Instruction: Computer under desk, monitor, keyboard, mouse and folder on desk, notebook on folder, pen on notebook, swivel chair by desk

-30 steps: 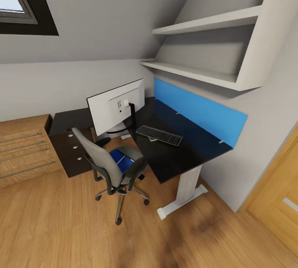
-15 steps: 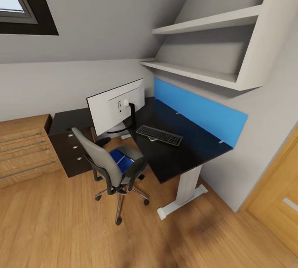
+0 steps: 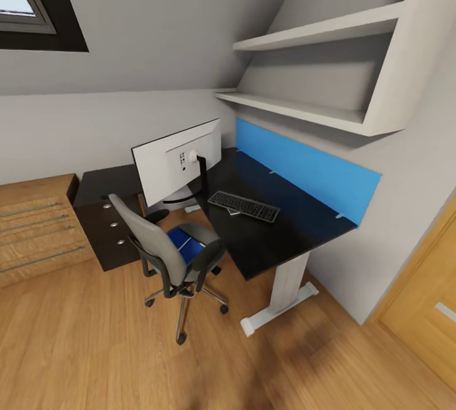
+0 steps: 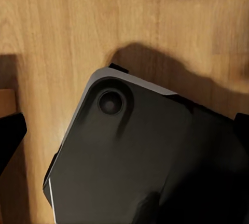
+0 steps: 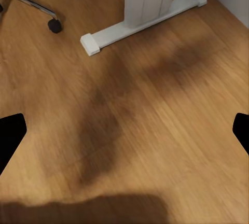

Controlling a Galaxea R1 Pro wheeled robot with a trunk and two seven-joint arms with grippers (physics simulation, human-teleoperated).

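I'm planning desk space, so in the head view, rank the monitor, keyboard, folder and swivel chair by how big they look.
1. swivel chair
2. monitor, close to the chair
3. keyboard
4. folder, partly hidden by the chair back, so unsure

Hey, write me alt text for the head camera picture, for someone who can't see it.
A black L-shaped desk with a blue back panel stands in an attic corner, holding a monitor seen from behind and a keyboard. A grey swivel chair stands in front of it with a blue folder on its seat.
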